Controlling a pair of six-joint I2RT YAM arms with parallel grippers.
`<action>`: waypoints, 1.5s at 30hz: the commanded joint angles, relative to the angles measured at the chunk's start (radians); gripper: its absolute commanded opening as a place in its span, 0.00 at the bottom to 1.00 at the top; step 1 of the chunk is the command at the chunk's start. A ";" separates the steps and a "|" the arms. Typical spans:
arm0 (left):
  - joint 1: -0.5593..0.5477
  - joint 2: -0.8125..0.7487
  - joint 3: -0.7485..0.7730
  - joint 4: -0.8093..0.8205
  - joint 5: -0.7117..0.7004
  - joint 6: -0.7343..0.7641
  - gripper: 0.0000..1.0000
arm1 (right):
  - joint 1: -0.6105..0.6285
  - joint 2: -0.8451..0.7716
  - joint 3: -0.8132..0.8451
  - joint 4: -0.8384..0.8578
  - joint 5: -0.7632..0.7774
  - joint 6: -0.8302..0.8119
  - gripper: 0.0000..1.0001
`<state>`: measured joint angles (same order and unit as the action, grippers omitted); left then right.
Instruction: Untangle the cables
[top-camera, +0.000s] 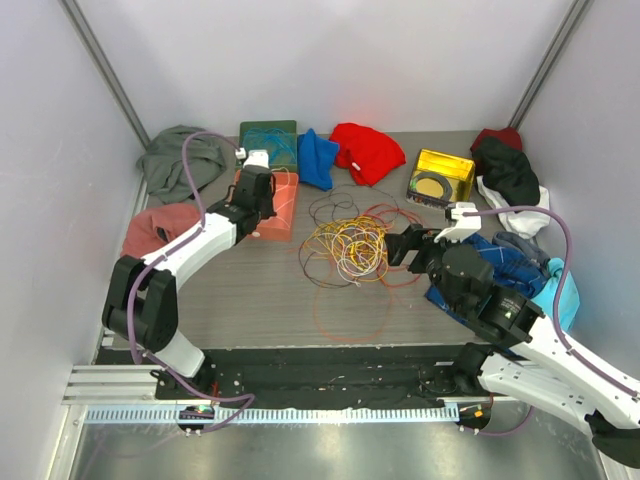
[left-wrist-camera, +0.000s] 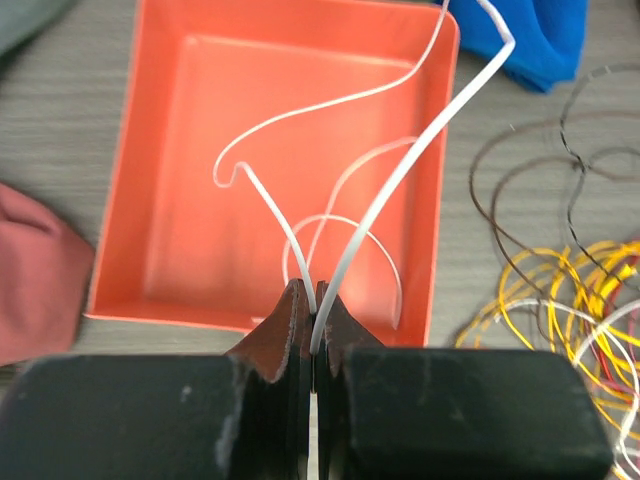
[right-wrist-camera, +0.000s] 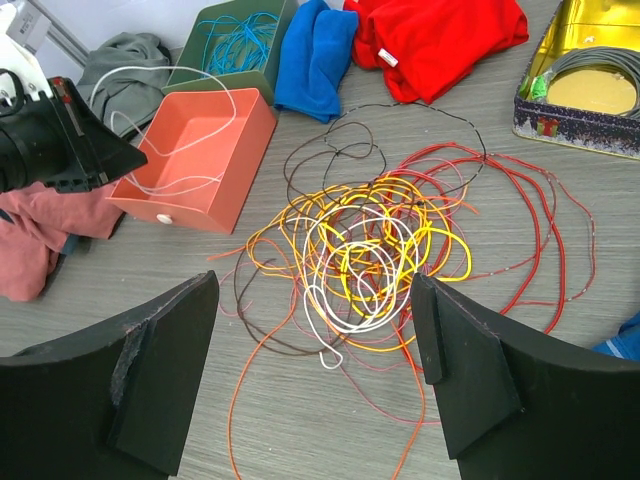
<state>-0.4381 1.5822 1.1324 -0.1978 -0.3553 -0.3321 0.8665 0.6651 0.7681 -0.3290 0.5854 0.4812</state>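
**Left pincer (left-wrist-camera: 312, 300) pinches a white cable (left-wrist-camera: 400, 170) over the orange tray (left-wrist-camera: 180, 200)**

Left pincer: jaws pressed together on the white cable, with two runs of it rising from the tips. One run curls inside the tray. The other climbs over the tray's far right corner and out of the wrist view. The tray sits toward the far left of the table (top-camera: 250, 290), just in front of a green box (right-wrist-camera: 215, 35) at the far edge, where a blue cable (right-wrist-camera: 240, 40) lies coiled.

Right pincer (right-wrist-camera: 315, 290): jaws spread wide and holding nothing. It hangs above the near side of the tangle (right-wrist-camera: 360, 250) in the middle of the table. There yellow, white, orange, red and dark brown loops cross one another, and red strands trail toward the right edge.

The step in hand looks like sorting: one freed cable is being laid in its own container. The next move probably calls for lowering the left pincer a little and spreading its jaws so the cable drops inside. The run crossing the corner may need nudging in, or it could spring out. The right pincer is then well placed to pick a single outer loop from the tangle.
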 joint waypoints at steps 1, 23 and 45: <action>-0.004 -0.016 0.003 -0.069 0.091 -0.047 0.00 | 0.002 -0.004 0.003 0.039 0.027 0.014 0.86; 0.044 0.211 0.352 -0.370 -0.209 -0.073 0.88 | 0.002 0.002 0.007 0.036 0.028 0.002 0.86; -0.297 -0.148 0.098 -0.131 0.056 -0.216 1.00 | 0.002 0.057 -0.065 0.027 0.013 0.057 0.86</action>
<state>-0.5362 1.3811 1.2949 -0.4721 -0.4171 -0.5102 0.8665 0.7143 0.7319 -0.3145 0.5755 0.5026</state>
